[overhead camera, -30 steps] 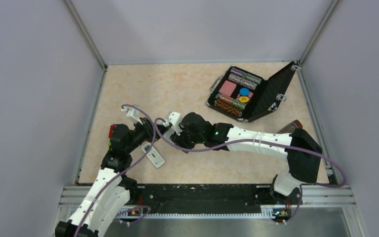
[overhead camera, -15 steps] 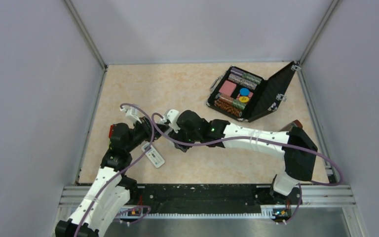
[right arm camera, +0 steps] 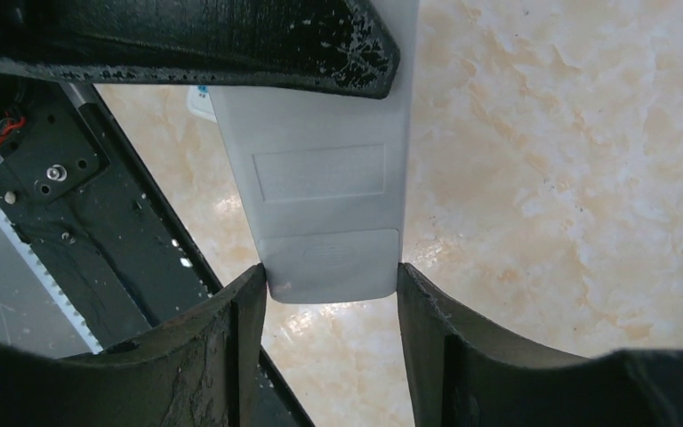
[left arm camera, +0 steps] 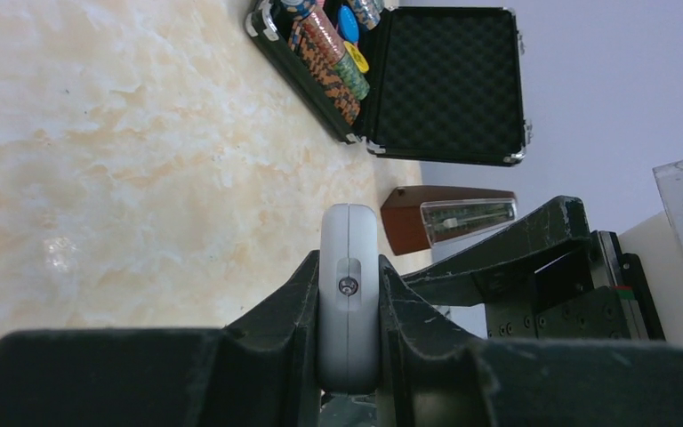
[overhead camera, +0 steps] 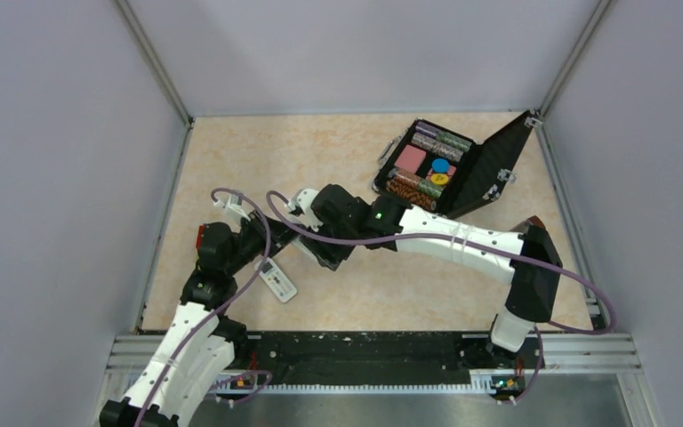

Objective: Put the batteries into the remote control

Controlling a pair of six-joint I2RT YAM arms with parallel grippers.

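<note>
Only the left gripper holds the remote control [right arm camera: 320, 178].
The left gripper [left arm camera: 349, 265] pinches it edge-on; the right gripper [right arm camera: 331, 277] is open around one end, plain back showing.

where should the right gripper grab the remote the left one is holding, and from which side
Grip the remote control at its free end, by the two narrow long edges, coming in end-on along its length. The left gripper clamps the other end across the flat faces, leaving only the edges free, and the right gripper is lined up that way.
</note>
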